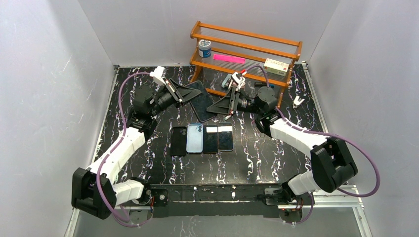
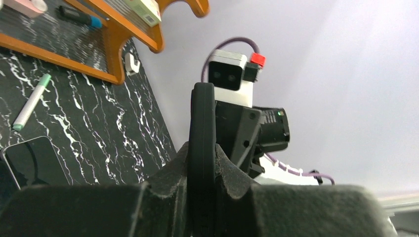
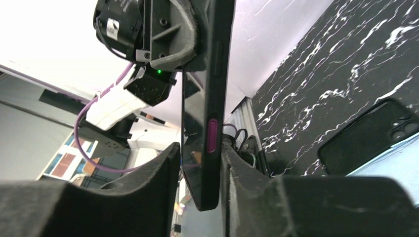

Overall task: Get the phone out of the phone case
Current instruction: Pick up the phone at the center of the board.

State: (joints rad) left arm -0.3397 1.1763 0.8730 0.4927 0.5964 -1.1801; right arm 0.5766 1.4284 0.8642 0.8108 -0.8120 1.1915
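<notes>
A phone in a black case with a pink side button hangs in the air between both arms, above the marbled table. My left gripper is shut on its edge; in the left wrist view the case stands upright between the pads of that gripper. My right gripper straddles the opposite corner. In the right wrist view the phone sits between the fingers of that gripper. One finger is against the case back. A thin gap shows on the screen side.
Several phones and cases lie in a row mid-table: a black case, a blue one, two dark phones. A wooden rack stands at the back with a tin and a white box. A green pen lies near it.
</notes>
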